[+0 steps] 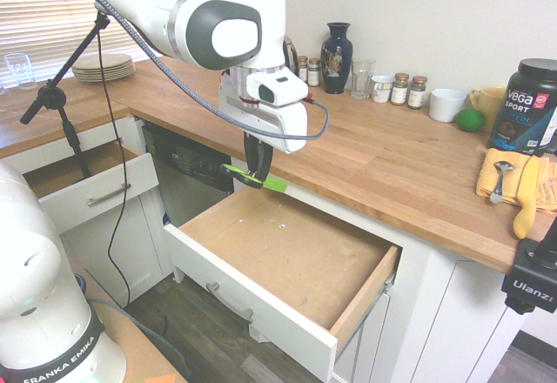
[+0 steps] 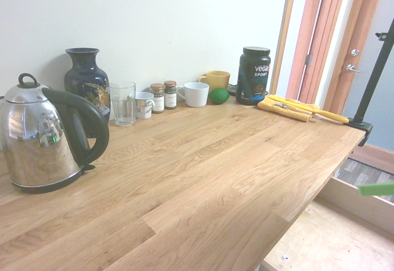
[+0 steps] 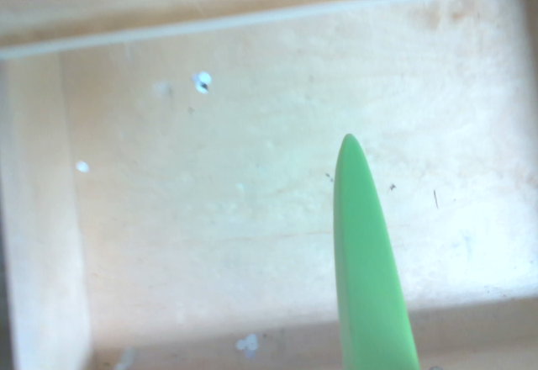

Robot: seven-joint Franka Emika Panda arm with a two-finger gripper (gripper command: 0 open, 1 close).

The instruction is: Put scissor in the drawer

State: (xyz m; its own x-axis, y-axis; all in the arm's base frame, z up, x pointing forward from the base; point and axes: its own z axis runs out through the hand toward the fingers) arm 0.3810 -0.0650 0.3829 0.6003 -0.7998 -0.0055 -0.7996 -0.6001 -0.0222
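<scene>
My gripper [image 1: 253,174] hangs over the back left corner of the open wide drawer [image 1: 287,257], just in front of the counter edge. It is shut on the scissor [image 1: 266,182], whose lime-green part sticks out sideways below the dark fingers. In the wrist view the scissor [image 3: 367,277] shows as a green pointed shape above the drawer's bare wood floor [image 3: 210,219]. In the second exterior view only a green sliver of the scissor [image 2: 377,189] shows at the right edge, above the drawer [image 2: 332,240].
A narrower drawer [image 1: 87,193] stands open to the left. The counter [image 1: 383,152] carries a kettle [image 2: 43,138], a vase [image 1: 336,57], a glass [image 1: 362,78], spice jars [image 1: 400,89], a white mug [image 1: 447,104], a green ball [image 1: 470,119], a Vega tub [image 1: 526,104] and a yellow cloth [image 1: 513,178].
</scene>
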